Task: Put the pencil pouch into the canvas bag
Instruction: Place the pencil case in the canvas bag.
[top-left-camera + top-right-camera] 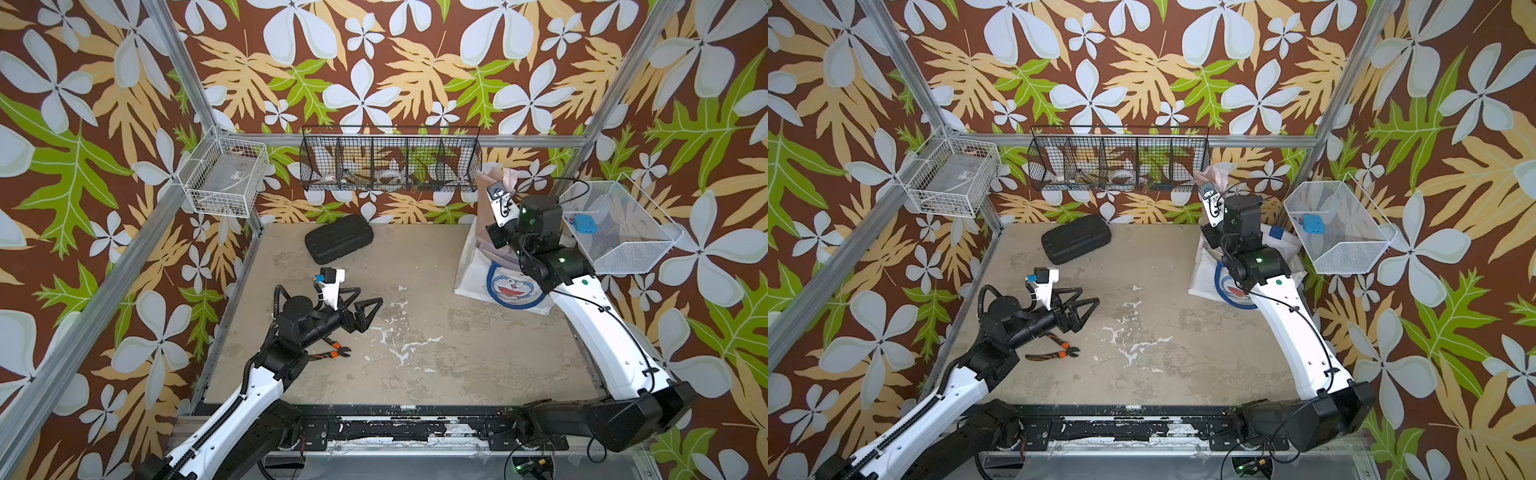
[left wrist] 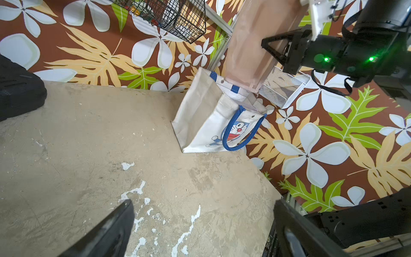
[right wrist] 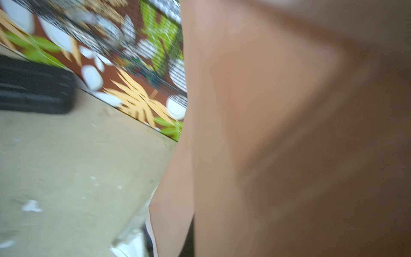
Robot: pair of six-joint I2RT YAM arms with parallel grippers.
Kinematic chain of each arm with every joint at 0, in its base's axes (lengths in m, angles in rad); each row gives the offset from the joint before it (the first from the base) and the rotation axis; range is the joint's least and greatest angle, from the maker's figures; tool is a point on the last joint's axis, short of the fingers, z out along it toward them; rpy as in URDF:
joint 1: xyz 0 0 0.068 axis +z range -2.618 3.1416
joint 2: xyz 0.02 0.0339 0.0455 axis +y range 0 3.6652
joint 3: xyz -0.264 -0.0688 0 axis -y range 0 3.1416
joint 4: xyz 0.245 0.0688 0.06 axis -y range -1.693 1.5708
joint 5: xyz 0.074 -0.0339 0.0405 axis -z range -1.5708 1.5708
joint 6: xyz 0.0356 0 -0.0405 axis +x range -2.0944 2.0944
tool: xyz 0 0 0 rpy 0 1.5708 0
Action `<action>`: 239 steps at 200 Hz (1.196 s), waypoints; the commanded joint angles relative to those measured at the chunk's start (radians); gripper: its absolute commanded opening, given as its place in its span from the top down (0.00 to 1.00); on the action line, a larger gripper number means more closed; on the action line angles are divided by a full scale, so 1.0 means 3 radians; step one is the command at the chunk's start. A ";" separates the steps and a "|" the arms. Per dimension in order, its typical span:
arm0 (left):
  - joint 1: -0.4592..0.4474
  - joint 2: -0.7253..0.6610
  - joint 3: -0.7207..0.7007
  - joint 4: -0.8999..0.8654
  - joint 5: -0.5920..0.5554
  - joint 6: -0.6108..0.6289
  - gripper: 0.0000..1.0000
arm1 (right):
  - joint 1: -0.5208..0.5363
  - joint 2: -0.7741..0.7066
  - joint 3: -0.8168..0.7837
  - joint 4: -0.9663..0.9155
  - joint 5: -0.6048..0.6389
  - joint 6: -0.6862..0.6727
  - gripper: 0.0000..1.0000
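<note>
Left wrist view: pencil pouch [image 2: 249, 49] held over canvas bag [image 2: 200, 115].
R pincer [image 2: 266, 45] clenched on pouch's side. Pouch hangs near-upright, lower end at bag's open top btw the blue handles; can't tell how far in. Bag stands at back right corner of tabletop [image 2: 89, 133]. L pincer [image 1: 370, 296] released, empty, high over tabletop, well apart from bag. Black case [image 1: 338, 239] at back, pliers [image 1: 338, 351] by L arm.
</note>
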 commanded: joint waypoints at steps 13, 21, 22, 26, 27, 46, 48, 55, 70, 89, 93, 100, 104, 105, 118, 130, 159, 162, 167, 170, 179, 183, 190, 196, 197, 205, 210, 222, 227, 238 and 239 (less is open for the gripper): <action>-0.0019 0.0113 0.0005 0.0246 0.0187 -0.0104 0.01 | -0.0029 0.0131 -0.0081 -0.0019 0.0947 -0.0644 1.00; -0.0019 0.0141 -0.0002 0.0295 0.0243 -0.0146 0.01 | -0.0034 0.0170 -0.0145 0.0030 0.1110 -0.0767 1.00; -0.0019 0.0145 -0.0005 0.0303 0.0252 -0.0151 0.01 | -0.0034 0.0171 -0.0154 0.0039 0.1128 -0.0784 1.00; -0.0021 0.0145 -0.0012 0.0323 0.0265 -0.0166 0.01 | -0.0044 0.0181 -0.0203 0.0081 0.1200 -0.0844 1.00; -0.0020 0.0144 -0.0015 0.0327 0.0265 -0.0171 0.01 | -0.0047 0.0179 -0.0219 0.0095 0.1216 -0.0861 1.00; -0.0019 0.0125 -0.0064 0.0391 0.0292 -0.0226 0.01 | -0.0107 0.0178 -0.0405 0.0280 0.1366 -0.1020 1.00; -0.0019 0.0123 -0.0064 0.0392 0.0294 -0.0228 0.01 | -0.0113 0.0185 -0.0415 0.0291 0.1378 -0.1028 1.00; -0.0019 0.0111 -0.0067 0.0393 0.0292 -0.0228 0.01 | -0.0130 0.0198 -0.0474 0.0368 0.1436 -0.1105 1.00; -0.0020 0.0084 -0.0070 0.0360 0.0283 -0.0216 0.01 | -0.0170 0.0268 -0.0543 0.0537 0.1692 -0.1279 1.00; -0.0017 0.0066 -0.0083 0.0340 0.0318 -0.0216 0.01 | -0.0228 0.0366 -0.0528 0.0553 0.1732 -0.1300 1.00; -0.0019 0.0061 -0.0082 0.0341 0.0324 -0.0218 0.01 | -0.0233 0.0388 -0.0538 0.0568 0.1751 -0.1312 1.00; -0.0019 0.0057 -0.0080 0.0341 0.0327 -0.0218 0.01 | -0.0234 0.0426 -0.0565 0.0623 0.1809 -0.1348 1.00; -0.0019 0.0056 -0.0078 0.0341 0.0325 -0.0217 0.01 | -0.0234 0.0439 -0.0583 0.0649 0.1835 -0.1364 1.00; -0.0019 0.0053 -0.0076 0.0341 0.0323 -0.0215 0.01 | -0.0234 0.0446 -0.0582 0.0652 0.1840 -0.1364 1.00; -0.0019 0.0051 -0.0077 0.0341 0.0319 -0.0218 0.01 | -0.0234 0.0499 -0.0592 0.0633 0.1804 -0.1354 0.91; -0.0019 0.0055 -0.0080 0.0346 0.0325 -0.0229 0.01 | -0.0234 0.0544 -0.0590 0.0618 0.1804 -0.1337 0.77; -0.0018 0.0092 -0.0087 0.0385 0.0377 -0.0262 0.01 | -0.0229 0.0503 -0.0493 0.0381 0.1520 -0.1102 0.70; -0.0019 0.0096 -0.0094 0.0390 0.0381 -0.0267 0.01 | -0.0230 0.0487 -0.0506 0.0384 0.1502 -0.1102 0.73; -0.0019 0.0101 -0.0097 0.0401 0.0383 -0.0281 0.01 | -0.0226 0.0464 -0.0518 0.0389 0.1501 -0.1104 0.81; -0.0019 0.0106 -0.0098 0.0409 0.0389 -0.0293 0.01 | -0.0224 0.0452 -0.0527 0.0397 0.1513 -0.1110 0.88; -0.0019 0.0116 -0.0110 0.0436 0.0402 -0.0318 0.02 | -0.0214 0.0417 -0.0544 0.0439 0.1583 -0.1146 1.00; -0.0019 0.0117 -0.0117 0.0451 0.0404 -0.0332 0.02 | -0.0213 0.0401 -0.0559 0.0475 0.1614 -0.1173 1.00; -0.0018 0.0117 -0.0132 0.0485 0.0413 -0.0350 0.02 | -0.0208 0.0362 -0.0580 0.0528 0.1643 -0.1208 1.00; -0.0019 0.0117 -0.0143 0.0502 0.0422 -0.0369 0.02 | -0.0208 0.0338 -0.0587 0.0555 0.1646 -0.1222 1.00; -0.0019 0.0117 -0.0144 0.0506 0.0423 -0.0371 0.02 | -0.0211 0.0334 -0.0587 0.0557 0.1648 -0.1229 1.00; -0.0019 0.0122 -0.0151 0.0532 0.0430 -0.0389 0.02 | -0.0208 0.0306 -0.0599 0.0581 0.1673 -0.1253 1.00; -0.0019 0.0129 -0.0158 0.0544 0.0442 -0.0402 0.03 | -0.0208 0.0292 -0.0611 0.0617 0.1706 -0.1282 1.00; -0.0018 0.0147 -0.0167 0.0576 0.0464 -0.0426 0.03 | -0.0210 0.0255 -0.0684 0.0744 0.1814 -0.1401 1.00; -0.0018 0.0155 -0.0164 0.0581 0.0475 -0.0432 0.03 | -0.0214 0.0238 -0.0723 0.0791 0.1832 -0.1454 1.00; -0.0016 0.0172 -0.0166 0.0600 0.0501 -0.0453 0.03 | -0.0221 0.0219 -0.0814 0.0861 0.1852 -0.1557 1.00; -0.0018 0.0173 -0.0166 0.0604 0.0503 -0.0456 0.03 | -0.0222 0.0219 -0.0823 0.0863 0.1851 -0.1562 1.00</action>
